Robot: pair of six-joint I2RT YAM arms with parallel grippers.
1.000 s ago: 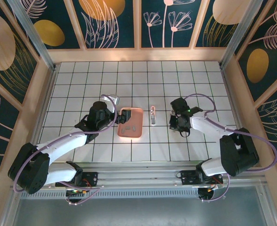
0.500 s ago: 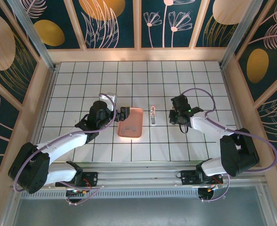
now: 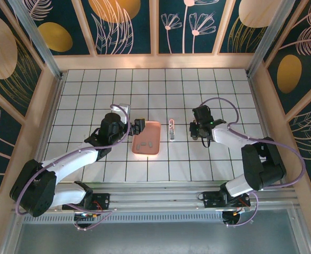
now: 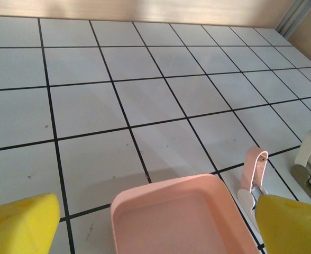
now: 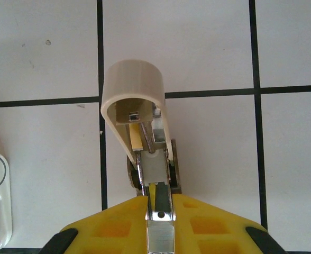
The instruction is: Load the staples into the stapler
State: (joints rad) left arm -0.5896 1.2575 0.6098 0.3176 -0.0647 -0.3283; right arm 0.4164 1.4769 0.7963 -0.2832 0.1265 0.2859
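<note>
The stapler [image 5: 131, 79], a glossy beige shell hinged open over a bright metal rail, is clenched at that rail by the right pincer [image 5: 159, 222]; slippage on smooth metal is risked. The tiny grey staples [image 3: 143, 143] are seen in the matte pink tray [image 4: 161, 185] beside the released left pincer [image 4: 155, 222]; such thin strips are easily fumbled.

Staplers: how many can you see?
2. A pink-and-white stapler lies right of the tray; a beige stapler, lid raised, sits in the right pincer.
</note>
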